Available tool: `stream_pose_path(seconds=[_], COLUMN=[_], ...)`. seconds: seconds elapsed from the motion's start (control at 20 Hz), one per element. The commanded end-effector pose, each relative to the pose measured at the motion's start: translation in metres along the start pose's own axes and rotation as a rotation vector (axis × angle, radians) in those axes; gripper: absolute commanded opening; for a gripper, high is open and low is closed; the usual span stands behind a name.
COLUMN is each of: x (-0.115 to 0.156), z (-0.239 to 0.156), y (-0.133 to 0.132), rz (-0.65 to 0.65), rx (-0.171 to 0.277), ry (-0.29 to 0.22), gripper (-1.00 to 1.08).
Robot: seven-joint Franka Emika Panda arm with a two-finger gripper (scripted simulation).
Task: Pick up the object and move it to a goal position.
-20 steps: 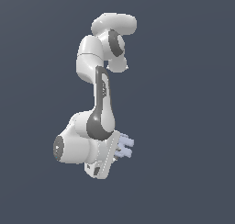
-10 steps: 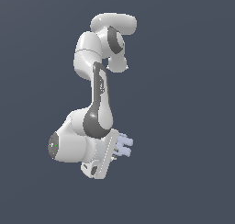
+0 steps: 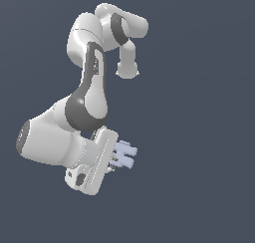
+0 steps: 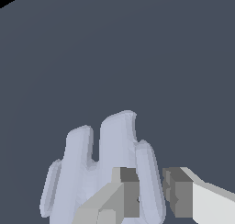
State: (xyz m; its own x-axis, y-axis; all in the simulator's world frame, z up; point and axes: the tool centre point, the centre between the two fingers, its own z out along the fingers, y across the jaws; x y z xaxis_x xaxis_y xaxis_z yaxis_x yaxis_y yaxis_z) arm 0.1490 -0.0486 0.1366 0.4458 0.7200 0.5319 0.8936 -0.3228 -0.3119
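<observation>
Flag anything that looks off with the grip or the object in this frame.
The tool looks off-centre on the lavender-blue piece: in the wrist view one finger overlaps the piece and the other stands apart beside it, with only the piece's outermost bar between them. Whether they pinch it is unclear. Nothing looks damaged.

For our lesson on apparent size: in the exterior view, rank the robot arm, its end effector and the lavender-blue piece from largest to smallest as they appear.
1. Robot arm, by far the largest.
2. End effector, with its white hand body.
3. Lavender-blue piece, smallest, sitting at the fingers.
</observation>
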Motion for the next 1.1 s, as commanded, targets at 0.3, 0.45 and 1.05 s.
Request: stream_pose_path(seconds=[0.3, 0.45, 1.05], x=[0.035, 0.046, 0.066], z=[-0.153, -0.21, -0.38], y=[-0.022, -0.037, -0.104], rz=[-0.109, -0.152, -0.279], rx=[-0.151, -0.208, -0.38], ry=[0.046, 0.064, 0.126], gripper=[-1.0, -1.0, -1.0])
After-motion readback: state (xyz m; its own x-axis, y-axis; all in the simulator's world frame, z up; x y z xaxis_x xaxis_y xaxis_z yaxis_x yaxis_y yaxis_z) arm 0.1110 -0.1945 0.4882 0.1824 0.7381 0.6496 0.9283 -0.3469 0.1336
